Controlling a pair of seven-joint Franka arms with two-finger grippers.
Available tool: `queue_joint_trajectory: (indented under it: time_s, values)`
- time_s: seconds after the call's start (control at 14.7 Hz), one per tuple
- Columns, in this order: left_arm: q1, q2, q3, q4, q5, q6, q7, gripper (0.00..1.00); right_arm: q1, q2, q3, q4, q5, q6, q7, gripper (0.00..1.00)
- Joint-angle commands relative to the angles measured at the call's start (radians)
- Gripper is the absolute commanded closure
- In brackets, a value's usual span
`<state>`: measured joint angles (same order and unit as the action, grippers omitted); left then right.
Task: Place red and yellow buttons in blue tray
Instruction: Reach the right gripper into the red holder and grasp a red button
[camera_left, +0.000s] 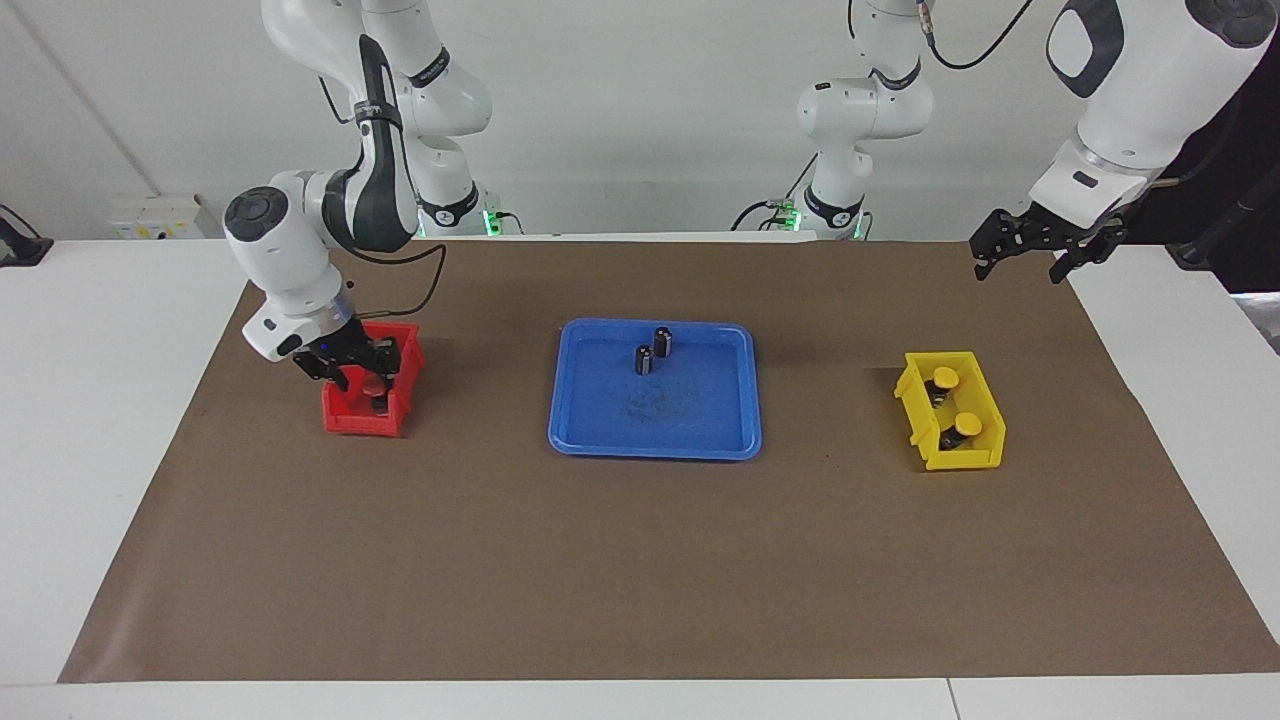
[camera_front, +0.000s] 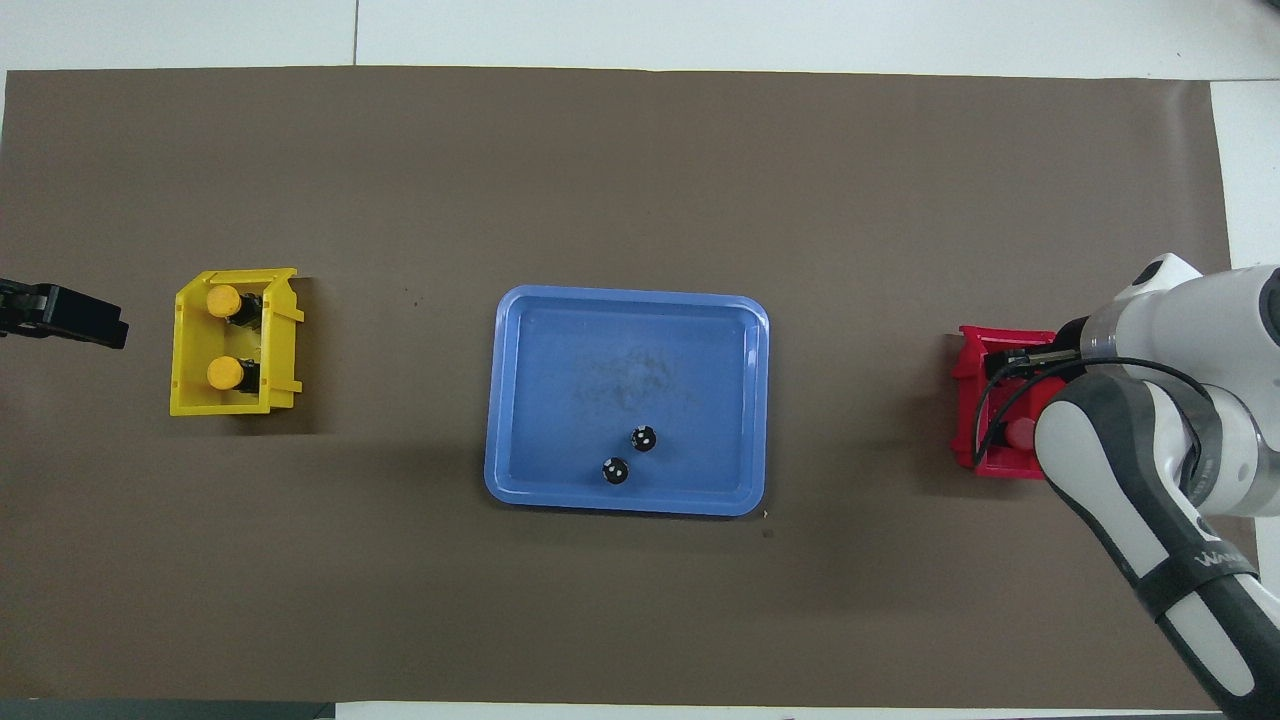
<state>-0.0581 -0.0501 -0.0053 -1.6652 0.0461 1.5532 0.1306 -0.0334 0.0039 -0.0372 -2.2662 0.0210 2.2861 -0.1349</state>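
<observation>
- At the right arm's end of the table, the right gripper (camera_left: 362, 372) is down inside the red bin (camera_left: 345, 422), right at a red button (camera_left: 372, 384). I cannot tell whether it has clamped on the button or is loose around it.
- Only one red cap shows; the arm hides the rest of the bin.
- For a good pick, I would take the button by its short base below the cap. Then lift straight up until it clears the bin wall, so the bin is not dragged along.
- Mid-table, the blue tray (camera_left: 655, 446) holds two dark capless cylinders (camera_left: 644, 360) near its robot-side rim and no buttons. The bare part of its floor is the safer drop spot.
- Toward the left arm's end, both yellow buttons (camera_left: 944, 377) lie in the yellow bin (camera_left: 965, 460).
- Over the brown mat's left-arm end, the left gripper (camera_left: 1030, 258) waits with its jaws spread and nothing in them.
</observation>
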Motion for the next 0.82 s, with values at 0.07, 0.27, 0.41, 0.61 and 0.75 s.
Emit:
queue_joint_trajectory:
  time_s: [0.07, 0.27, 0.41, 0.61, 0.75]
  values:
    - [0.003, -0.030, 0.002, -0.028, -0.015, -0.005, 0.004, 0.00, -0.013, -0.028, 0.005, -0.035, 0.022, 0.023, -0.048, 0.30]
    - [0.003, -0.030, 0.002, -0.028, -0.015, -0.005, 0.004, 0.00, -0.013, -0.028, 0.005, -0.035, 0.022, 0.023, -0.048, 0.30]
    - [0.003, -0.030, 0.002, -0.028, -0.015, -0.007, 0.004, 0.00, -0.014, -0.028, 0.005, -0.035, 0.022, 0.023, -0.048, 0.30]
    - [0.003, -0.030, 0.002, -0.028, -0.015, -0.005, 0.004, 0.00, -0.026, -0.028, 0.005, -0.035, 0.022, 0.023, -0.052, 0.34]
    - [0.003, -0.030, 0.001, -0.028, -0.015, -0.005, 0.004, 0.00, -0.029, -0.028, 0.005, -0.035, 0.022, 0.023, -0.066, 0.37]
